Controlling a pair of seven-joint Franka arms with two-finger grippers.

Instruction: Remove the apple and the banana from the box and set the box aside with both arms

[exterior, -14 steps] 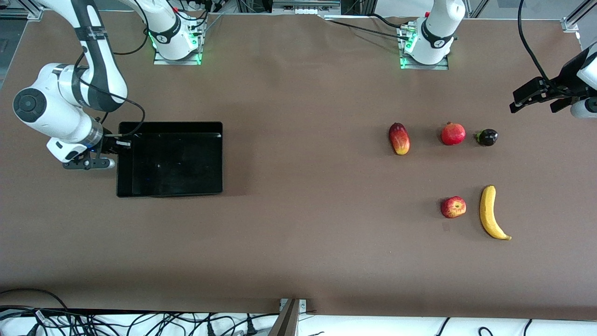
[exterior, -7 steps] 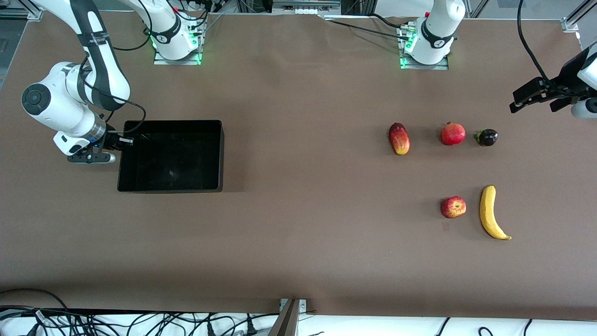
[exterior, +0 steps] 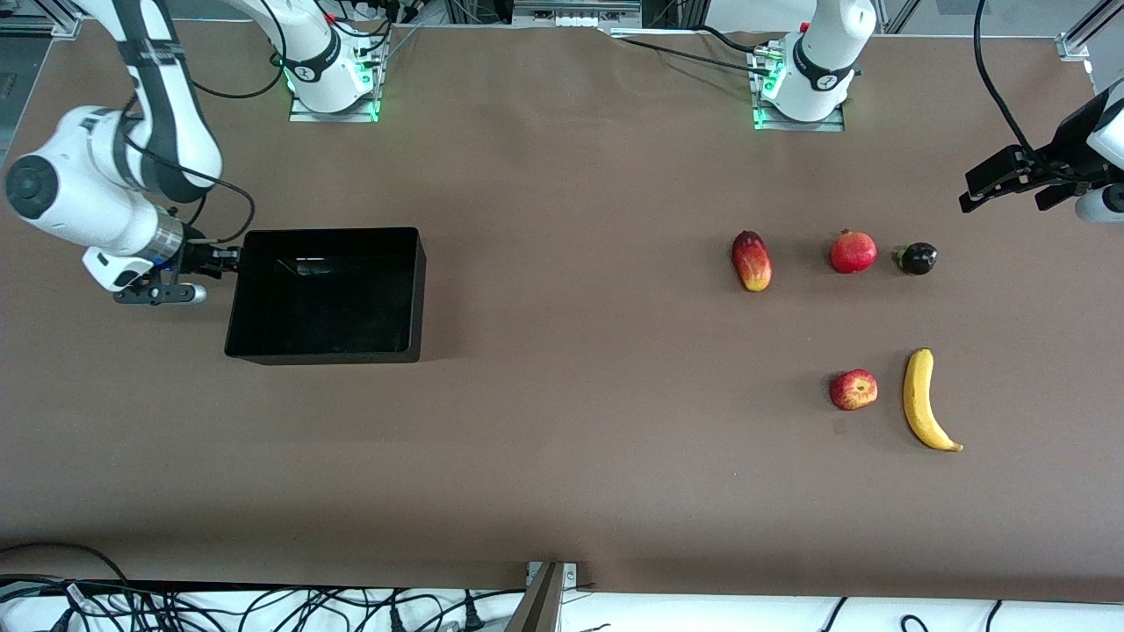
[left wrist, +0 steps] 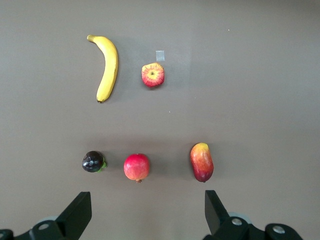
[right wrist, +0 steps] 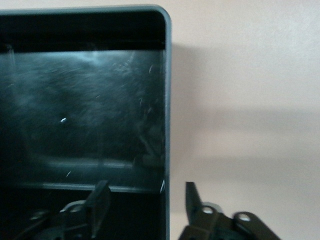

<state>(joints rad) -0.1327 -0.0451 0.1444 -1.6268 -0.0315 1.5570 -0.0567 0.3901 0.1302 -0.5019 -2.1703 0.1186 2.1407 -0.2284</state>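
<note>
The black box (exterior: 327, 297) lies toward the right arm's end of the table. My right gripper (exterior: 221, 258) is at the box's end wall, open, with one finger inside and one outside that wall (right wrist: 167, 125). In the right wrist view the right gripper (right wrist: 147, 194) holds nothing and the box (right wrist: 90, 110) is empty. The apple (exterior: 853, 390) and the banana (exterior: 922, 399) lie side by side toward the left arm's end. My left gripper (exterior: 990, 183) hangs open and still, high over that end. In the left wrist view the left gripper (left wrist: 147, 205) looks down on the apple (left wrist: 153, 75) and the banana (left wrist: 108, 67).
A mango (exterior: 752, 261), a pomegranate (exterior: 853, 252) and a small dark round fruit (exterior: 917, 258) lie in a row farther from the front camera than the apple and banana. The same three show in the left wrist view: mango (left wrist: 201, 162), pomegranate (left wrist: 136, 166), dark fruit (left wrist: 93, 161).
My right gripper was shut on the box's end wall and has opened. The box has shifted slightly toward the left arm's end. The left arm has not moved.
</note>
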